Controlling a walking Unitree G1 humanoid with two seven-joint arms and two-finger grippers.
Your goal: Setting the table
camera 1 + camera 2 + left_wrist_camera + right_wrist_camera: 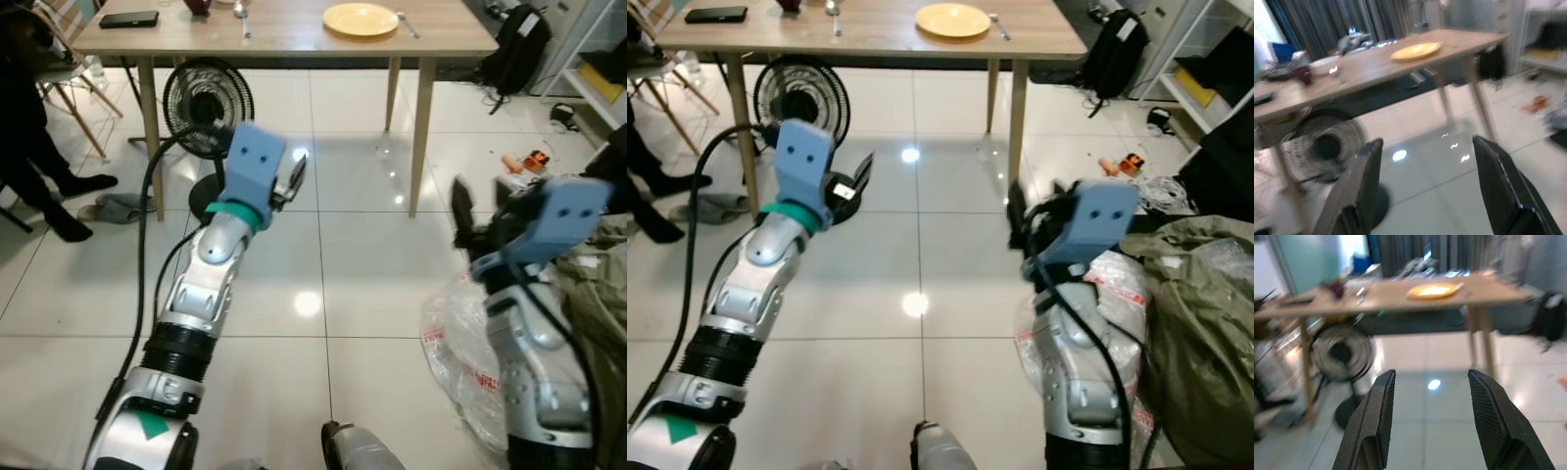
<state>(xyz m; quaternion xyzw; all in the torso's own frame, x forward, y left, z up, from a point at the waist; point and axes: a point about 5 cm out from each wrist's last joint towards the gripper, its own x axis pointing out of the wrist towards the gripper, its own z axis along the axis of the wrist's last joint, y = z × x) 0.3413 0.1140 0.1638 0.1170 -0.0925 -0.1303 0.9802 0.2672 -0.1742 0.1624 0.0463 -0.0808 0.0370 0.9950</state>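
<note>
I had both arms raised over the white tiled floor (pixel 353 294), well short of the wooden table (pixel 294 34). My left hand (pixel 1425 191) was spread with nothing between its fingers, and my right hand (pixel 1432 421) was spread and empty too. The yellow plate (pixel 361 19) sat on the table toward its right end, a fork (pixel 408 25) just beside it; a spoon (pixel 241 14) and a black phone (pixel 128 19) lay further left. A black fan (pixel 207 106) stood beneath the table's left side
</note>
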